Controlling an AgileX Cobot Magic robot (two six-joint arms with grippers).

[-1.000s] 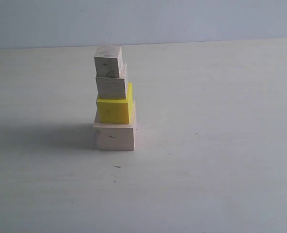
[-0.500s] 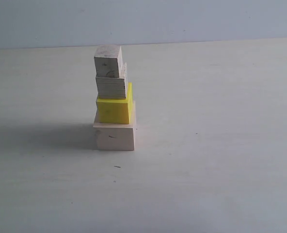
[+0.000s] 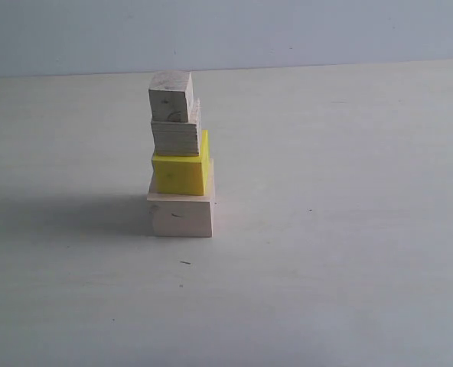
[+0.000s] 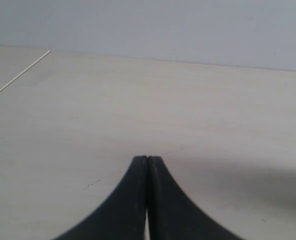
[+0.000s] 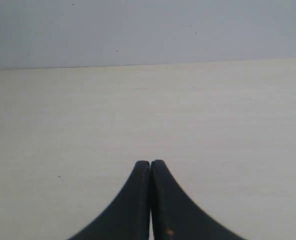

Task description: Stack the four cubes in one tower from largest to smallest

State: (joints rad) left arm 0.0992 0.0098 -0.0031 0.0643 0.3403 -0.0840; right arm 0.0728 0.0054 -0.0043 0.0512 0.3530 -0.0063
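Observation:
In the exterior view a tower of four cubes stands left of the middle. The large pale wood cube (image 3: 181, 215) is the base, the yellow cube (image 3: 180, 173) rests on it, then the medium wood cube (image 3: 176, 136), with the small wood cube (image 3: 170, 96) as cap. The upper cubes sit slightly off-centre. Neither arm shows in the exterior view. My left gripper (image 4: 147, 159) is shut with nothing in it, over bare table. My right gripper (image 5: 150, 163) is likewise shut and empty. No cube appears in either wrist view.
The pale table (image 3: 349, 229) runs to a grey-blue back wall (image 3: 288, 30). The tower's shadow (image 3: 66, 214) falls to its left. A thin line (image 4: 18, 75) crosses the table in the left wrist view.

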